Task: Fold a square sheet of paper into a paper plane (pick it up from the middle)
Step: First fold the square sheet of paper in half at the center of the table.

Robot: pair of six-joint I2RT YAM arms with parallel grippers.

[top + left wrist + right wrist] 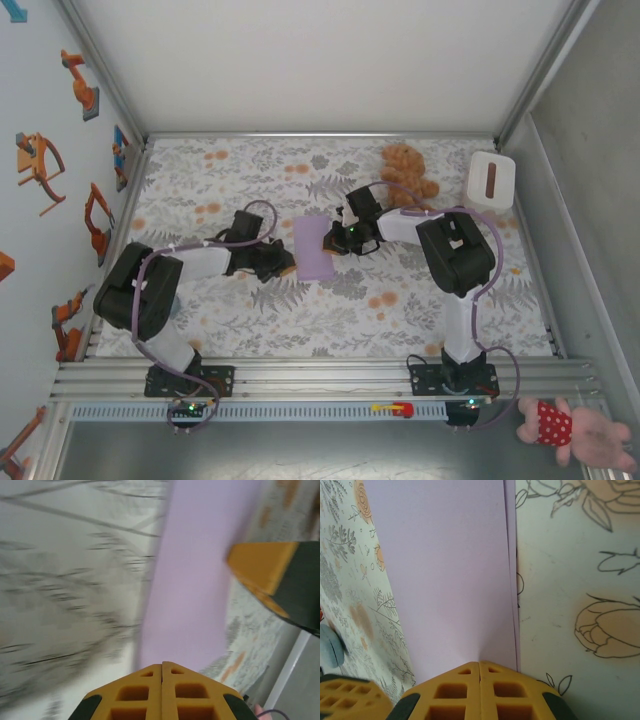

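The square sheet of paper (315, 247) is lavender and lies flat on the floral cloth, doubled over into a narrow rectangle. Two layered edges run along its right side in the right wrist view, on the paper (445, 570). My left gripper (287, 262) is shut, its tips (161, 665) moving just above the table by the paper's (200, 580) left edge. From the other side my right gripper (336, 240) is shut too, tips (479, 662) pressed on the sheet close to the layered edges. The right gripper's fingers (265, 570) reach in from the upper right of the left wrist view. The paper plane is out of view.
A brown teddy bear (405, 170) lies at the back, right of centre, just behind the right arm. A white box (492, 178) stands at the back right corner. A pink stuffed toy (570, 428) lies off the table beyond the front rail. Metal walls frame the floral cloth (250, 310).
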